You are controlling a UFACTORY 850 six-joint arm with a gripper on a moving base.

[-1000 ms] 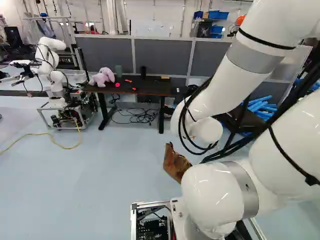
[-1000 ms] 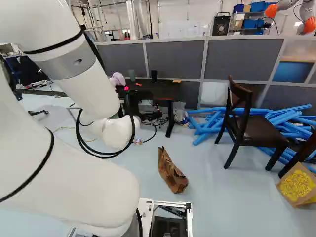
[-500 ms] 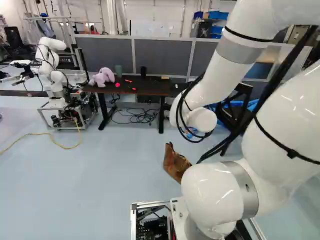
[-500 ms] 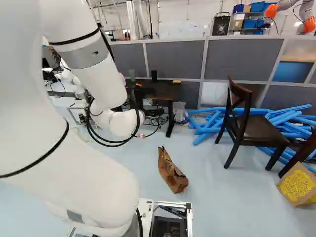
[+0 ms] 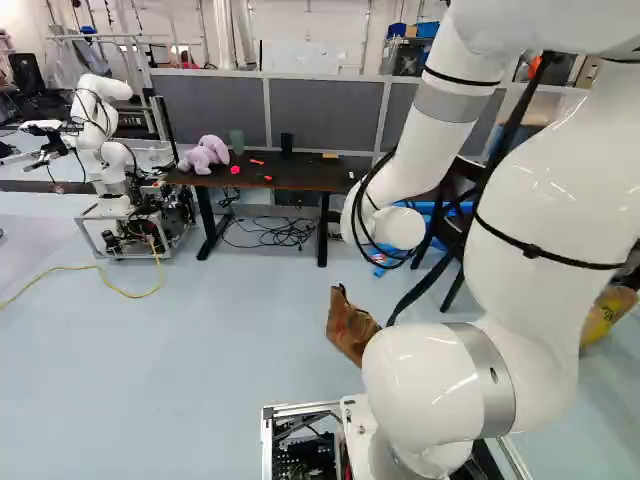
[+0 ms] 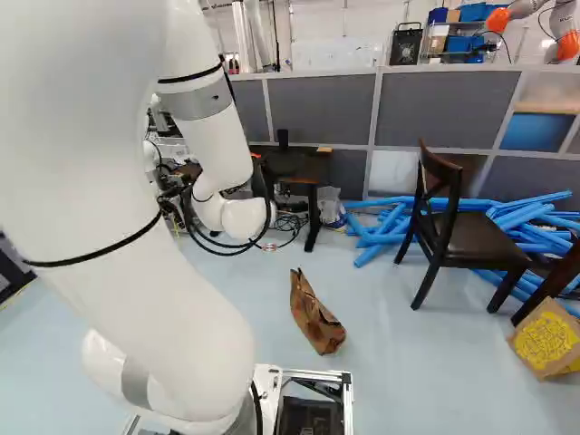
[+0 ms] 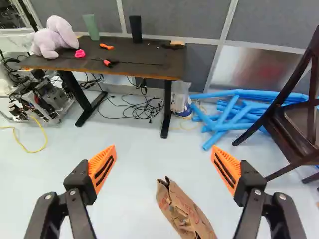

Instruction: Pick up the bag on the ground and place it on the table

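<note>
Wrist view: shows 2 fingers [image 7: 102, 169] spread open and paper bag [image 7: 184, 213] on floor [image 7: 132, 189], ahead between them. Could tear or shove it by closing off-centre.

Left base view: puts table [image 5: 308, 178] well beyond.

Right base view: places wooden chair [image 6: 476, 243] and foam tubes [image 6: 394, 227] beside likely route, not across.

The bag [image 7: 183, 211] lies on the floor [image 7: 132, 194] before the table [image 7: 149, 56].
</note>
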